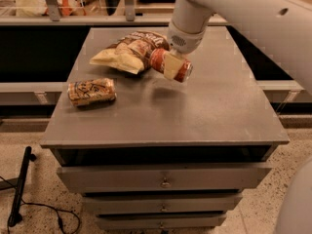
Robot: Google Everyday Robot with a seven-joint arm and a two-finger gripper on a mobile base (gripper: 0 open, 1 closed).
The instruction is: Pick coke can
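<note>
The coke can (pixel 170 66) is a small red can with a silver end, lying on its side. It hangs a little above the grey tabletop (pixel 195 111), with its shadow below it. My gripper (pixel 171 65) comes down from the white arm (pixel 190 18) at the top and is shut on the coke can; a cream fingertip (pixel 171 66) lies across the can's middle. The can is just right of the chip bag.
A brown-and-cream chip bag (pixel 127 53) lies at the back left of the table. A smaller brown snack packet (pixel 91 91) lies near the left edge. Drawers (pixel 165 179) sit under the tabletop. A black cable (pixel 19 189) lies on the floor at left.
</note>
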